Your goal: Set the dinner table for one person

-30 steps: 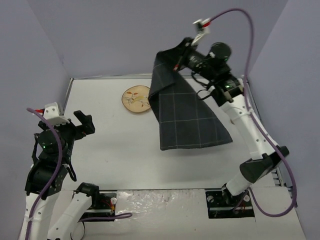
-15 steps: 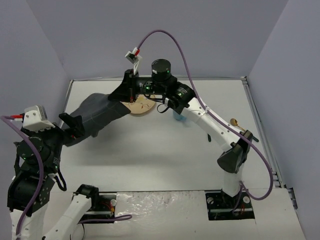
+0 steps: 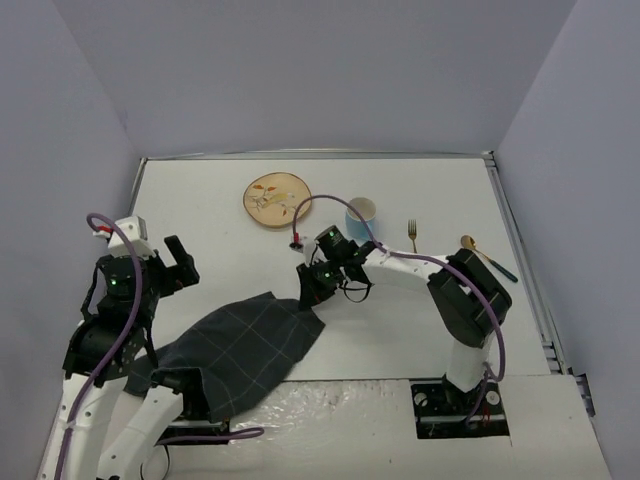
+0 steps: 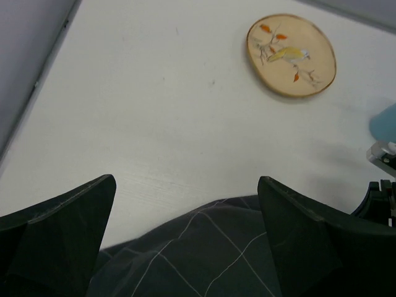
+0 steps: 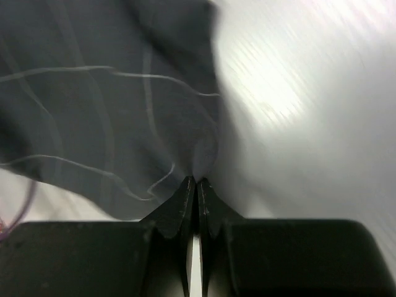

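The right gripper (image 3: pixel 308 296), clamped on the checked placemat (image 3: pixel 240 345) corner, has dragged it to the dinner table (image 3: pixel 400 320) near-left edge, rumpled. The left gripper (image 3: pixel 180 262) gapes empty. The plate (image 3: pixel 275 198), cup (image 3: pixel 361 212), fork (image 3: pixel 411 236) and spoon (image 3: pixel 480 252) await placing.

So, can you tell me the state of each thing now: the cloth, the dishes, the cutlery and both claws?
placemat, rumpled, not spread flat, one corner pinched.
plate, lying flat, nothing on it.
cup, upright, mouth up.
fork, lying flat.
spoon, lying flat.
left claw, open, holding nothing.
right claw, shut on the placemat.
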`<state>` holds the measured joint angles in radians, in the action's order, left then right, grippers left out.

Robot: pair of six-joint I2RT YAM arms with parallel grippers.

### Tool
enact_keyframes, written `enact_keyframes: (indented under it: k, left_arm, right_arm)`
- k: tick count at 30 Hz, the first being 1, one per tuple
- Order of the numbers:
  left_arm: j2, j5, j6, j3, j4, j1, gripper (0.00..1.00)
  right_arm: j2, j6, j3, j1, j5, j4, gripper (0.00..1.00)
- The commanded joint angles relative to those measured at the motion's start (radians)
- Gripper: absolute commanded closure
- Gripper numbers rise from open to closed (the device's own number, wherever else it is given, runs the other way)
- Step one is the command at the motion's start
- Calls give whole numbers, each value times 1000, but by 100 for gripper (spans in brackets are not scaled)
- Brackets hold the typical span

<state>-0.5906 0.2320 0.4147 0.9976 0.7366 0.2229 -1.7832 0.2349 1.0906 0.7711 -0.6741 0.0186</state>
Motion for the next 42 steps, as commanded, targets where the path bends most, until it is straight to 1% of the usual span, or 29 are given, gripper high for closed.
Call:
enact_keyframes:
  k: [1, 4, 8, 9, 12, 16, 19, 22, 25, 28, 31, 33, 35, 40, 42]
  left_arm:
    - [-36, -14, 112, -81, -49, 4, 3]
    - [-55, 5, 137, -148, -70, 4, 3]
    - [-90, 32, 144, -181, -126, 4, 4]
    - [-110, 33, 144, -189, -149, 3, 4]
    - [-170, 24, 144, -174, -177, 2, 3]
    - [-280, -15, 106, -138, -235, 0, 3]
    - [-390, -82, 79, -86, -255, -11, 3]
    - [-490, -158, 69, -38, -225, -22, 4]
    - [-552, -160, 92, -25, -159, -24, 4]
    - [-538, -176, 142, -79, -154, -31, 5]
    - [-504, -274, 196, -172, -177, -31, 8]
    - [-482, -304, 243, -220, -199, -31, 9]
    - [-470, -304, 290, -289, -210, -31, 9]
    - [-427, -241, 390, -366, -197, -31, 10]
    - [-403, -183, 412, -394, -206, -31, 10]
  right_arm:
    - [35, -62, -48, -41, 217, -2, 100]
    - [52, -62, -59, -82, 361, -48, 100]
    - [87, -92, -55, -155, 411, -57, 100]
    - [90, -109, -47, -168, 452, -77, 100]
    - [106, -125, 5, -174, 513, -99, 100]
    - [151, -120, 39, -176, 519, -76, 100]
    - [176, -124, 51, -182, 547, -77, 100]
    - [197, -127, 48, -206, 525, -71, 100]
    - [206, -127, 37, -211, 536, -72, 100]
    - [228, -118, 12, -211, 531, -66, 100]
    - [241, -106, -4, -211, 513, -54, 100]
    - [248, -99, -8, -211, 498, -48, 100]
    - [251, -91, -12, -210, 483, -40, 100]
    - [266, -88, -19, -210, 475, -34, 100]
    - [272, -86, -23, -210, 469, -33, 100]
